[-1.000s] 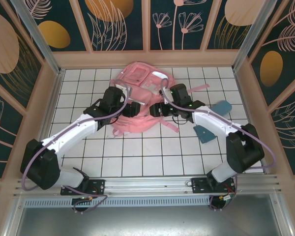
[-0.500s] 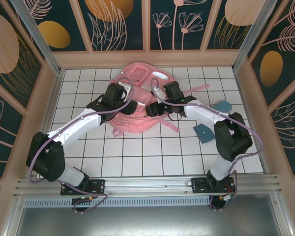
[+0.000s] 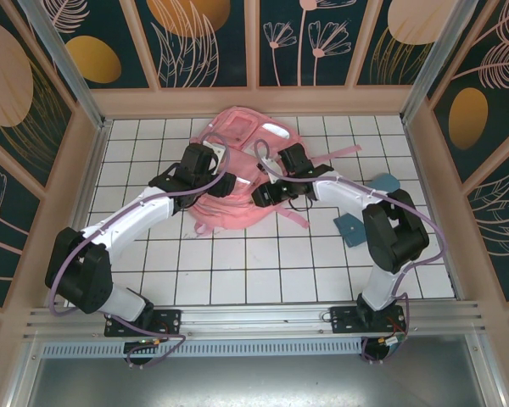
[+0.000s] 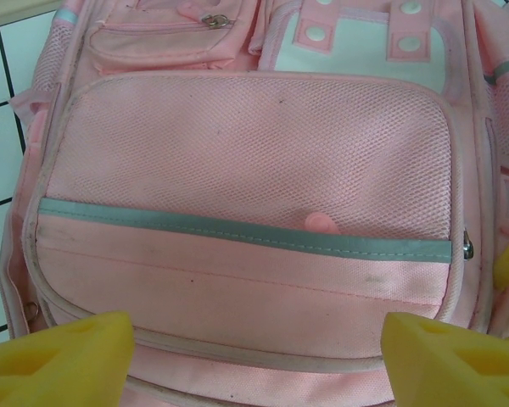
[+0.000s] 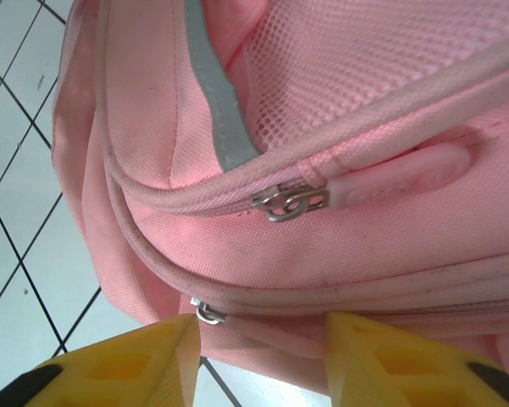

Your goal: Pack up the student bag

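Note:
The pink student bag lies flat at the back middle of the tiled table. My left gripper hovers over its left side. In the left wrist view that gripper stands open, wide apart over the front pocket of the bag, with nothing between its fingers. My right gripper is at the bag's right edge. In the right wrist view it is partly closed, its yellow fingers either side of a pink zipper pull and its metal slider on the bag.
Two flat blue items lie on the tiles to the right of the bag. A pink strap trails toward them. A second zipper slider sits higher on the bag. Wooden walls enclose the table.
The right gripper has moved left along the bag's edge and its jaws have narrowed around the zipper pull. The left arm shifted slightly toward the back, its jaws unchanged.

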Robot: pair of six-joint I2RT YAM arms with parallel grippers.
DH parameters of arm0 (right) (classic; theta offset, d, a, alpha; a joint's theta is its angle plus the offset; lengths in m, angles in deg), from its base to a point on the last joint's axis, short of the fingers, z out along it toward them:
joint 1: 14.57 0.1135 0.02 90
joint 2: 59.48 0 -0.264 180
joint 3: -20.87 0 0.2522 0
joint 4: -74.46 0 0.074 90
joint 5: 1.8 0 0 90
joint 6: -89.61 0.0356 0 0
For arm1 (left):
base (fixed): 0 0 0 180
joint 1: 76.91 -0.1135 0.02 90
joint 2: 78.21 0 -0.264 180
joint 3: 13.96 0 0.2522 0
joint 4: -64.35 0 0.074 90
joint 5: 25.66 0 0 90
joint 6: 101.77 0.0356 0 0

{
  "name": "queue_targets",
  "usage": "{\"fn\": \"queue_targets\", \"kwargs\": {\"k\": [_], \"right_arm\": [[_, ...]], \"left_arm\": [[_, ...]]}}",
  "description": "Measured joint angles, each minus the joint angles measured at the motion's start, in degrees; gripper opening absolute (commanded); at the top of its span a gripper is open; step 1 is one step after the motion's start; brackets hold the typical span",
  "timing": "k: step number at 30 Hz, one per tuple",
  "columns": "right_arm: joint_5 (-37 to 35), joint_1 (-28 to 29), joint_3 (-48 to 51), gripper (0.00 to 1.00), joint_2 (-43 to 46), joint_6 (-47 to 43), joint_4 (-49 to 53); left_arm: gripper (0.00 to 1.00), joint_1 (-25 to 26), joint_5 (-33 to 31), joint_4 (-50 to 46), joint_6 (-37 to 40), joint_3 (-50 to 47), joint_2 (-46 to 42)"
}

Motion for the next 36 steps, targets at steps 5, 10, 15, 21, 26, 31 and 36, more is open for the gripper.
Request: {"fn": "queue_targets", "kwargs": {"k": [5,10,15,21,26,31,36], "right_arm": [[0.02,0.66,-0.04,0.17,0.00,-0.44,1.05],[-0.63,1.03,-0.04,0.00,0.02,-0.61,1.36],[-2.89,1.46,0.44,0.00,1.14,-0.17,1.09],[-5.79,0.07,2.54,0.00,6.38,2.23,0.11],[-8.07,-5.18,5.16,0.00,11.76,5.35,-1.20],[-11.54,-10.75,5.95,0.00,13.81,8.28,-2.25],[-13.09,-13.27,5.95,0.00,13.81,9.64,-2.95]], "left_arm": [[0.77,-0.02,-0.07,0.00,0.00,0.00,0.00],[0.77,-0.02,-0.11,-0.02,0.02,0.00,0.00],[0.78,-0.02,0.11,-0.57,0.57,0.85,0.33],[0.78,0.00,2.10,-0.61,4.66,2.58,1.95],[0.78,-0.02,5.22,-0.52,10.60,3.02,4.13],[0.77,0.00,9.60,-0.17,18.84,5.16,6.69],[0.73,0.00,13.70,0.90,30.40,7.78,11.06]]}}
